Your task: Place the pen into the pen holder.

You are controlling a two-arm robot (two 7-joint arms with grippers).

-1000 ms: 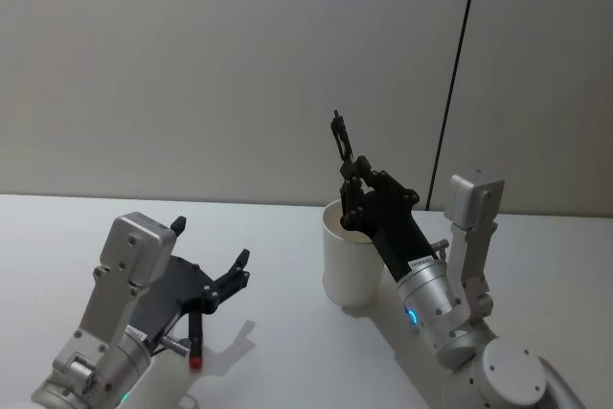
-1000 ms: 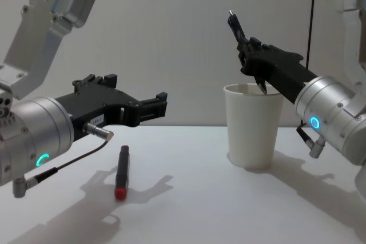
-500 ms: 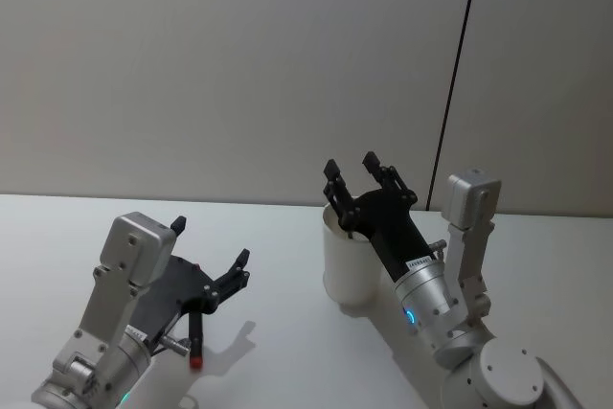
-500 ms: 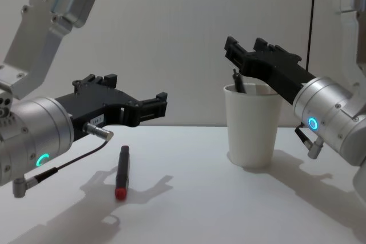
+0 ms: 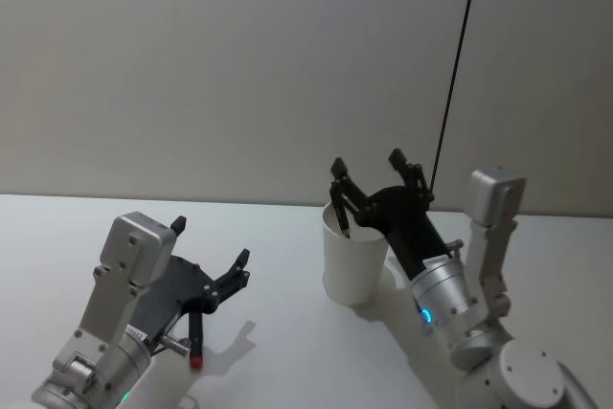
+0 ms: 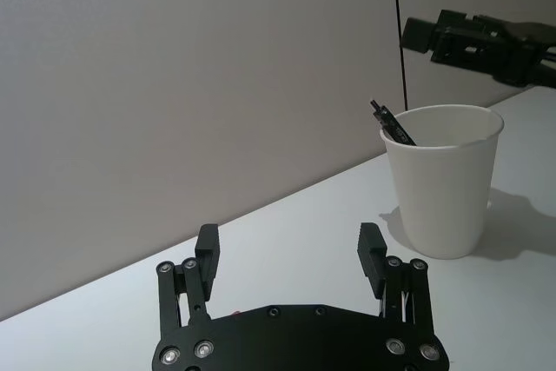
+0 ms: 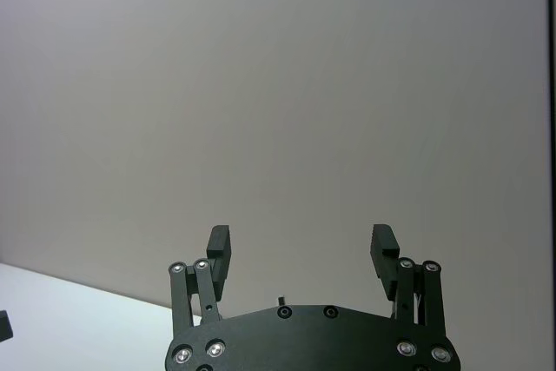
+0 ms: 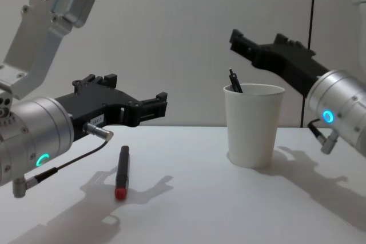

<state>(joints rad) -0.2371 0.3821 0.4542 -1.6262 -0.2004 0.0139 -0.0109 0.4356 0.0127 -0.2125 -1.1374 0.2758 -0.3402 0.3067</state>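
Both your grippers are hanging with fingers spread, empty: right gripper (image 5: 367,165) above the pen holder (image 8: 253,124), left gripper (image 6: 288,241) low over the table (image 8: 229,210). The white, tapered holder is standing upright, the slim black pen (image 8: 234,82) leaning inside it.

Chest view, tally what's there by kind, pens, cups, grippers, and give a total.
Paper cups: 1, the paper cup.
Pens: 2, a black pen standing in it, a red-tipped pen lying on the table.
Grippers: 2, left gripper open above the red-tipped pen, right gripper open above the paper cup.
Total: 5.
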